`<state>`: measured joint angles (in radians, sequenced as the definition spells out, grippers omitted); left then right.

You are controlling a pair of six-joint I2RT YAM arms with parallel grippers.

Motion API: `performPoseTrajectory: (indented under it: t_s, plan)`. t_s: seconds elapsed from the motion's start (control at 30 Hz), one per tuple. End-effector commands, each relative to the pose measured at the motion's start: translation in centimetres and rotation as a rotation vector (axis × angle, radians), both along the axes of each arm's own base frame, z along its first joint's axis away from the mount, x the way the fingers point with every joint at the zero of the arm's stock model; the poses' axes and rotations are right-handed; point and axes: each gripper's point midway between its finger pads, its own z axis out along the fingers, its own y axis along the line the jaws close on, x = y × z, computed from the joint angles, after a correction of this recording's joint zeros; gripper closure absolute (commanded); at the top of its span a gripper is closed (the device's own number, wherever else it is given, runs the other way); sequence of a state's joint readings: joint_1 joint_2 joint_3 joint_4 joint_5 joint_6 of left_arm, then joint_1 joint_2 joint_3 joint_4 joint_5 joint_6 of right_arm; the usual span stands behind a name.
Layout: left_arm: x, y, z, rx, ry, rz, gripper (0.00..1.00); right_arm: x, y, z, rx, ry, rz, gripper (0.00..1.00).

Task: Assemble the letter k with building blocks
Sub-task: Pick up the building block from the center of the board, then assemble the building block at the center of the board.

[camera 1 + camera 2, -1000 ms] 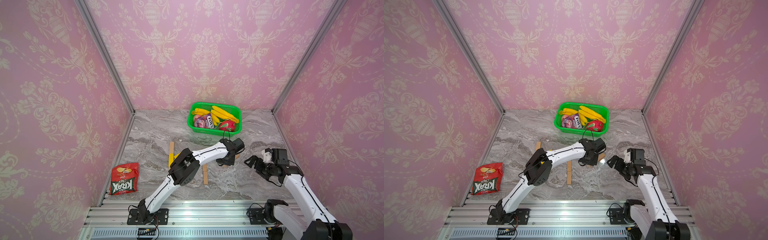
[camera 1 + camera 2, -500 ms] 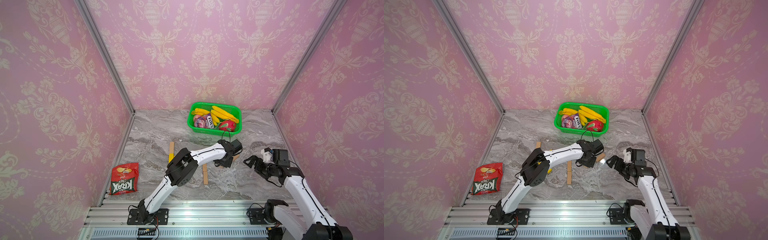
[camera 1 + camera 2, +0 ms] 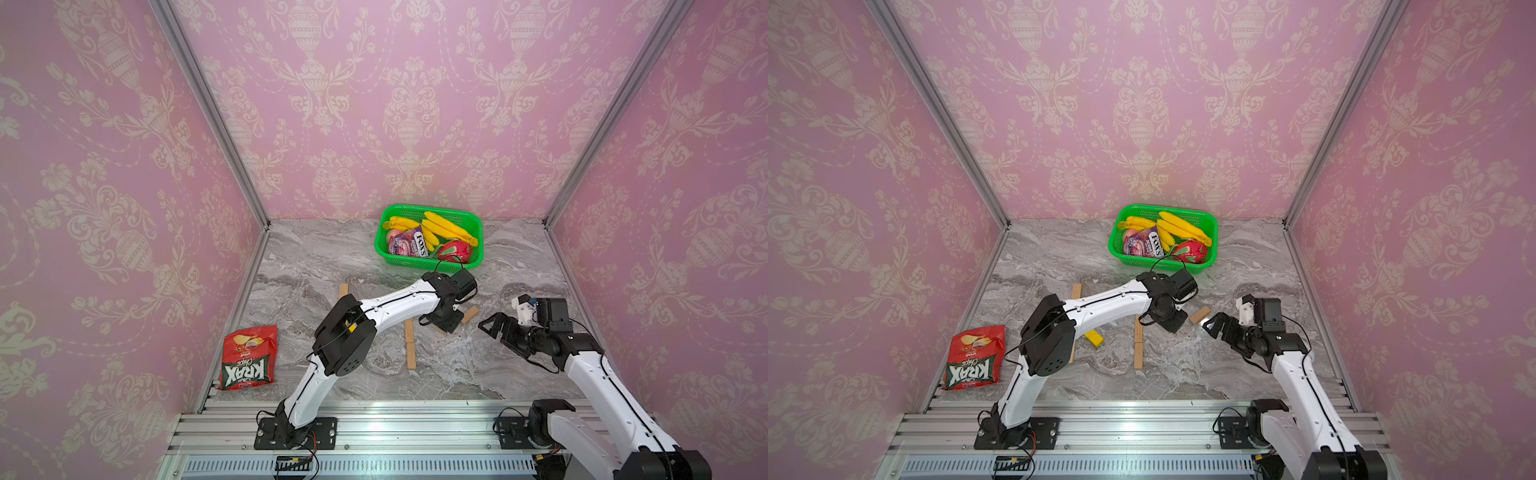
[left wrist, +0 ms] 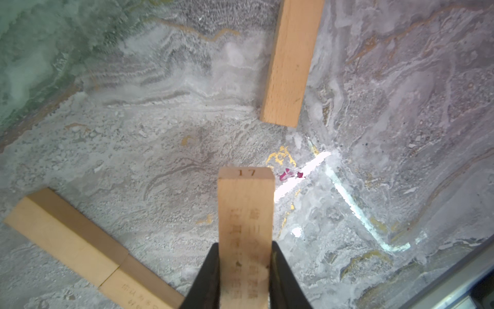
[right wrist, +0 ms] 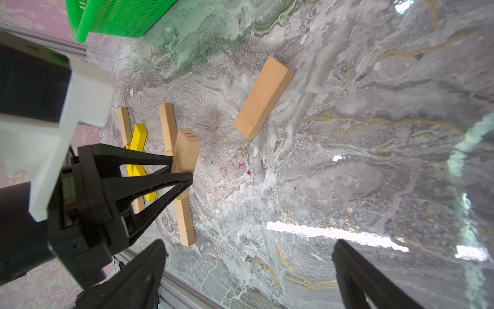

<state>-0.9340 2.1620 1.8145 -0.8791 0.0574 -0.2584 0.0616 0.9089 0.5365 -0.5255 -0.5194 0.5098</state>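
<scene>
Two arms reach over the desk — the left gripper is clamped on a wood bar, held off the surface beside the stem of tan bars; the right gripper hangs spread wide, empty. Judging by the layout, lower the bar flat and slanted, one end touching the stem's middle, mirroring the loose bar nearby — let go only once it rests

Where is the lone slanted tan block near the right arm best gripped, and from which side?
Probably pinch the lone tan block at mid-length across its two long sides, coming straight down. It lies flat on the marble with nothing against either long side, and it is narrow that way. The open right end effector looks nearest.
</scene>
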Motion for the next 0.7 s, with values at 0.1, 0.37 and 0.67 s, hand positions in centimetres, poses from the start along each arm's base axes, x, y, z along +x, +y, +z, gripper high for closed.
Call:
performPoseTrajectory:
  t_s: [0.1, 0.37, 0.67]
  plan:
    - [0.5, 1.8, 0.9, -0.022, -0.004, -0.024, 0.81, 0.0, 1.3, 0.3, 0.027, -0.023, -0.034, 0.0]
    - [0.1, 2.9, 0.7, 0.003, -0.021, -0.066, 0.81, -0.7, 2.1, -0.7, 0.032, -0.017, -0.026, 0.0]
    - [0.5, 3.4, -0.4, 0.054, -0.052, -0.132, 0.81, -0.7, 2.1, -0.5, 0.034, -0.029, -0.028, 0.0]
